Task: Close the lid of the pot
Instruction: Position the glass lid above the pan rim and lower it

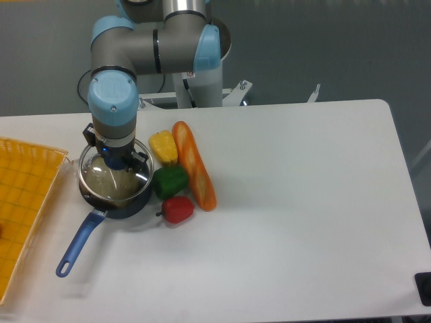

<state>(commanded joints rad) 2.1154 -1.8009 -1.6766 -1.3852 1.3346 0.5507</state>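
White table [303, 222], bearing all items. Yellow tray [23, 202] at its left edge. Robot arm [145, 50], its gripper [114, 160] above the pot, clamped on the lid. Pot [114, 198], dark, blue handle pointing toward the near-left. Lid [111, 178], clear glass, directly over the pot; contact with the rim unclear. Beside them: bread loaf [194, 165], yellow pepper [163, 147], green pepper [170, 180], red pepper [178, 209].

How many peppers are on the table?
3, all right of the pot: a yellow pepper at the back, a green pepper in the middle, and a red pepper nearest the front. None seems hidden.
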